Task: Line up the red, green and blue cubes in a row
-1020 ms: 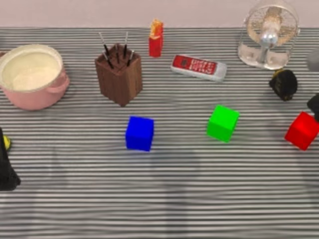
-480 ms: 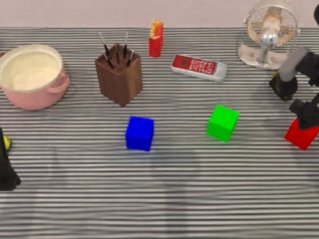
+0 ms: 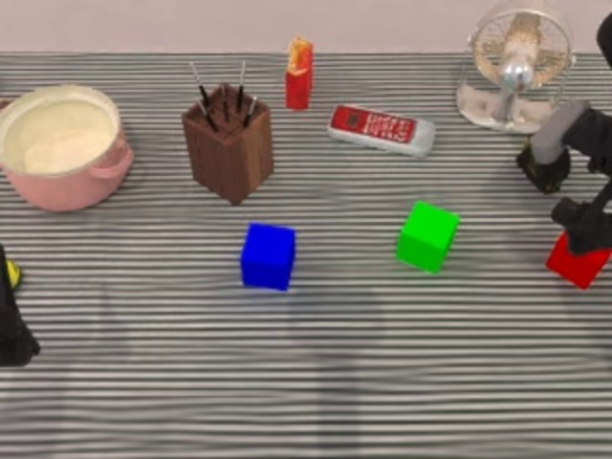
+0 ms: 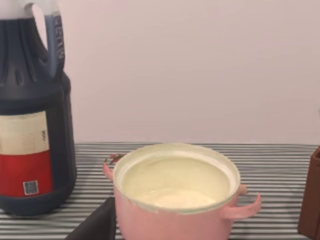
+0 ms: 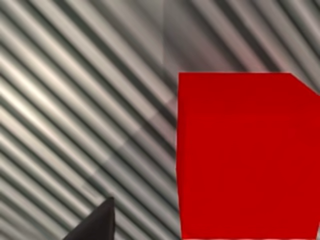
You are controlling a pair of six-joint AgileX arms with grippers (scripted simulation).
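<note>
- The striped table [image 3: 316,382] ran under a plain pale wall, with clutter along its far side: a pink pot [image 3: 59,143], a wooden block [image 3: 228,143], a small red carton [image 3: 299,75], a red-and-white bar [image 3: 382,128] and a clear fan [image 3: 514,65].
- The right gripper [image 3: 585,222] sat directly over the red cube [image 3: 577,263] at the far right edge of the table. Whether its fingers were apart or clamped, I could not tell.
- In the right wrist view the red cube [image 5: 247,155] filled one side of the picture, off centre, with one dark finger [image 5: 95,225] showing beside it and apart from it.
- The green cube [image 3: 427,236] lay right of centre, well apart from the red one; the blue cube [image 3: 268,255] lay left of centre.
- The left gripper [image 3: 11,330] was parked at the left edge, with one dark finger in sight, and its camera looked across at the pink pot and a dark jug [image 4: 32,110].
- To do this pickup well, I judged the gripper needed to centre on the cube and square up to its flat faces before closing.
- The row looked barely begun, since red had the farthest to travel toward green.
- The risk was a skewed grip that could twist the cube or nudge it off the edge.
</note>
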